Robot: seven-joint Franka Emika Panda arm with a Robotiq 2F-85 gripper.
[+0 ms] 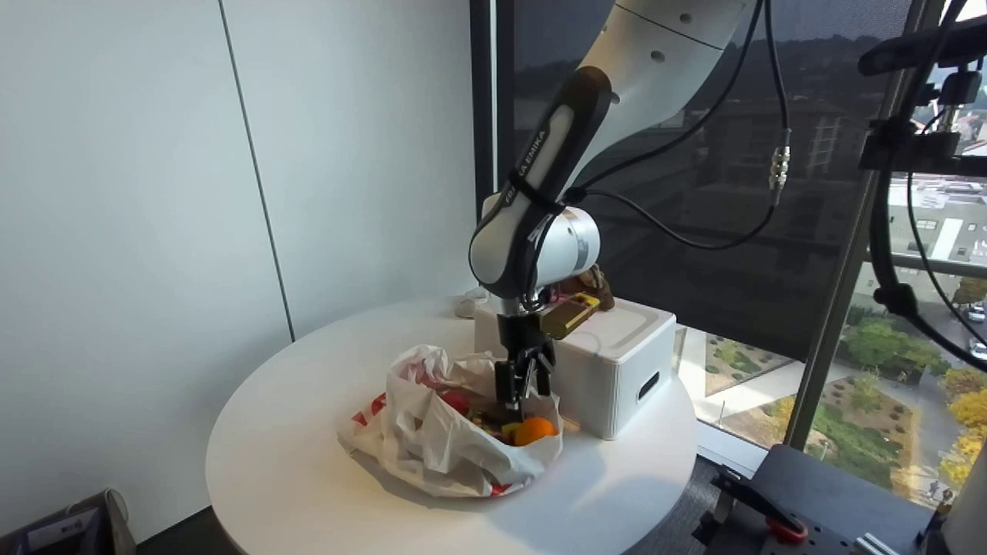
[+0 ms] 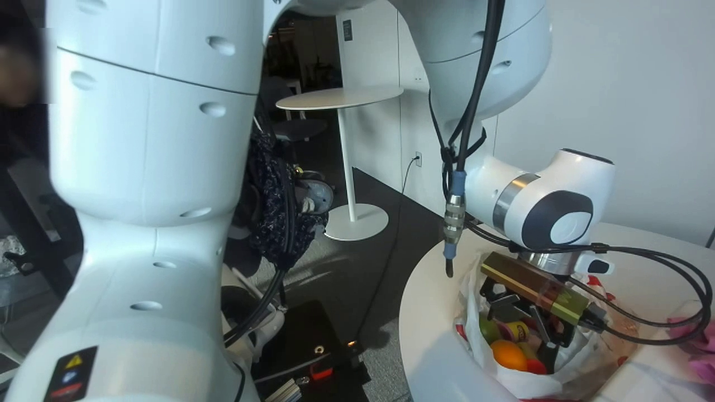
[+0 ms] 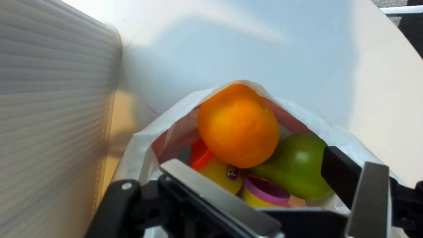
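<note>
Gripper point(image 3: 294, 198) hangs spread over bag point(image 1: 443, 439) holding orange point(image 3: 238, 127) and pear point(image 3: 300, 163).

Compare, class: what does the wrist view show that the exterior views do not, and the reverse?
Only the wrist view: the letter P on the yellow container beside the red lid.
Only the exterior views: the arm, in both; trees outside, in an exterior view; a pedestal table, in an exterior view.
Shared: the orange, the white bag around it, the round table beneath and the open gripper.
</note>
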